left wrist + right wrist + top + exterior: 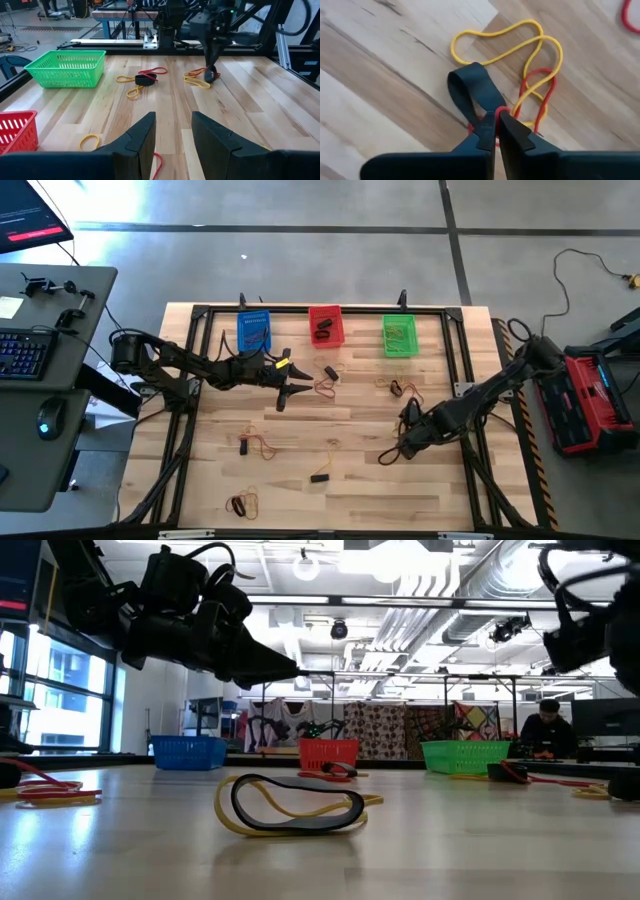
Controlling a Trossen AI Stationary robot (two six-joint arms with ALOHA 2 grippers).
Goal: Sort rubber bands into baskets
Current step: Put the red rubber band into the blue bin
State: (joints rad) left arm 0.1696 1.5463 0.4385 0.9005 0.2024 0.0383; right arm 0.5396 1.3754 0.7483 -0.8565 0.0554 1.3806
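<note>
Three baskets line the far edge of your desk point(330, 480): blue basket point(254, 331), red basket point(326, 326), green basket point(400, 336), all mesh plastic. Your left tool point(291, 383) hangs over the desk near the blue one, fingers parted, holding nothing. Your right tool point(496, 116) is down on the desk, pinched shut on a tangle: wide black band point(470, 90), thin red band point(540, 95), thin yellow band point(510, 42). Other loops lie scattered across the wood.
</note>
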